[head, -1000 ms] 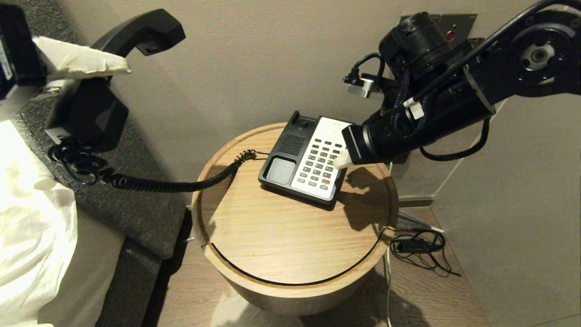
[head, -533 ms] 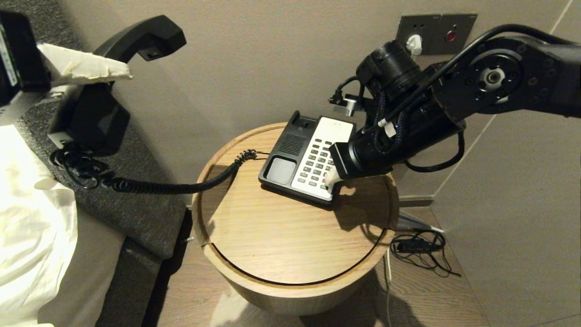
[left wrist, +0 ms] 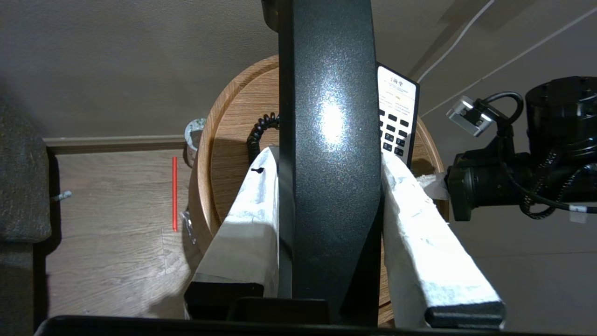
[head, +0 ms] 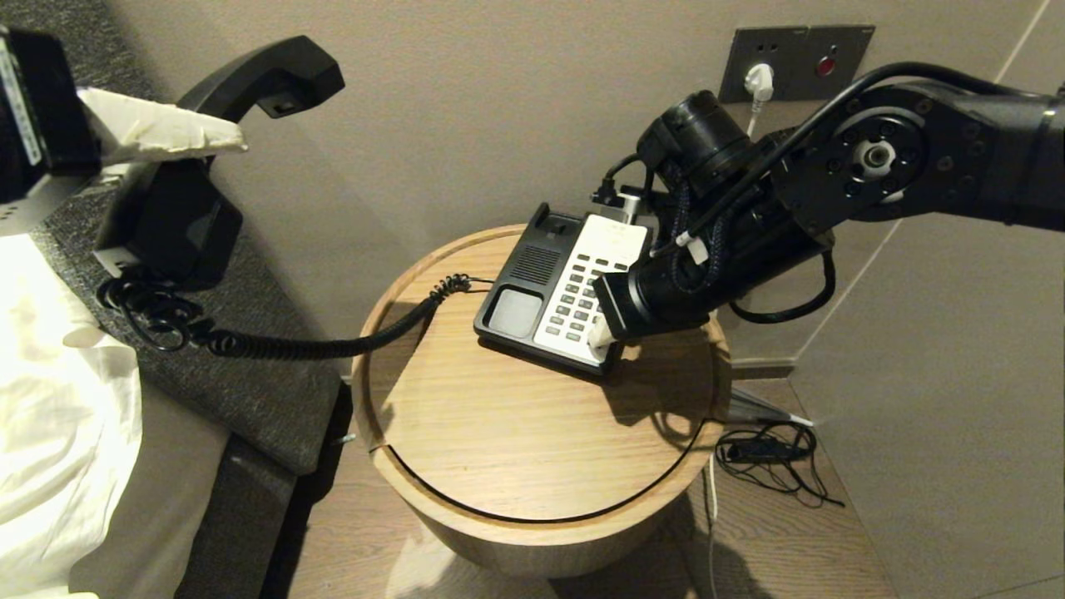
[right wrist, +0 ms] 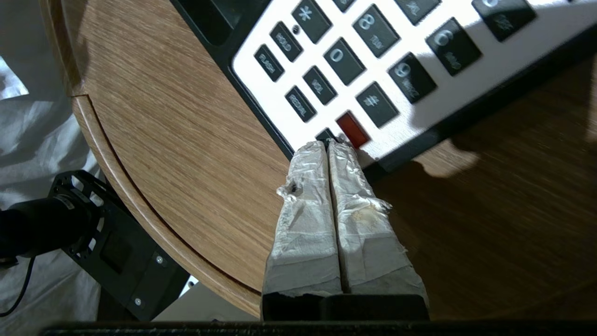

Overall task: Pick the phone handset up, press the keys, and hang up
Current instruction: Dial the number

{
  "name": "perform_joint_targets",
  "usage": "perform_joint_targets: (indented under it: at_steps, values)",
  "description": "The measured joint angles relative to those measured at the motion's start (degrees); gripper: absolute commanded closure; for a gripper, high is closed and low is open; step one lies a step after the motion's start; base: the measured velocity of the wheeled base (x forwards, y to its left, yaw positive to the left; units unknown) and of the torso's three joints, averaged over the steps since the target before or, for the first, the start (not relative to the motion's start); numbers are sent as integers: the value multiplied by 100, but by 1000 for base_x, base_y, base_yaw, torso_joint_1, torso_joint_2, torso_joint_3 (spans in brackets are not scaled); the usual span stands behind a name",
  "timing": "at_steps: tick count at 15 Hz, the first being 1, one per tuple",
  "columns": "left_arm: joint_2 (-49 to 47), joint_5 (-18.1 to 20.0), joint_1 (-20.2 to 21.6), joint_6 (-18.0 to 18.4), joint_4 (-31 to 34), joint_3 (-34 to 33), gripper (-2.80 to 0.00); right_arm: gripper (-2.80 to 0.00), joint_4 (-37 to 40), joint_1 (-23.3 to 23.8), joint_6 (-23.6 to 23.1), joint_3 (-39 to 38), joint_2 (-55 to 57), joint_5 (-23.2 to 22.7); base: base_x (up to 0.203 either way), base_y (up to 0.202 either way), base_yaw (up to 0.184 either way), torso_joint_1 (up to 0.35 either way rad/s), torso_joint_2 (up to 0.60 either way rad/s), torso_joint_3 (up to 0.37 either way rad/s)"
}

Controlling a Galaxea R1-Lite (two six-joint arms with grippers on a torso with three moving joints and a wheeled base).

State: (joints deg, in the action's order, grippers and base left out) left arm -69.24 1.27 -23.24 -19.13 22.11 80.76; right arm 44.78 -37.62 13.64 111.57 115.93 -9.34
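Right end effector [right wrist: 329,145], fingers pressed together, has been lowered onto keypad's [head: 582,291] near-edge keys, so key-pressing is judged underway; handset [left wrist: 326,140] kept clamped by left end effector [left wrist: 326,186].

Black jointed right arm [head: 832,191], braided cable — white tag, white tape-wrapped fingers [right wrist: 326,200], silver connector

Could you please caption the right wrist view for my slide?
Right gripper, fingers shut, tips at the phone keypad beside its red key.
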Motion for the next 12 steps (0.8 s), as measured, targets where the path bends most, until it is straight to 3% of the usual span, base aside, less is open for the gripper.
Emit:
perform_joint_targets:
  at_steps: [12]
  values:
    - [1,7,0,2,-42,-74,0,0,-71,20,-15,-5,83,39,0,0,0,0,0,0]
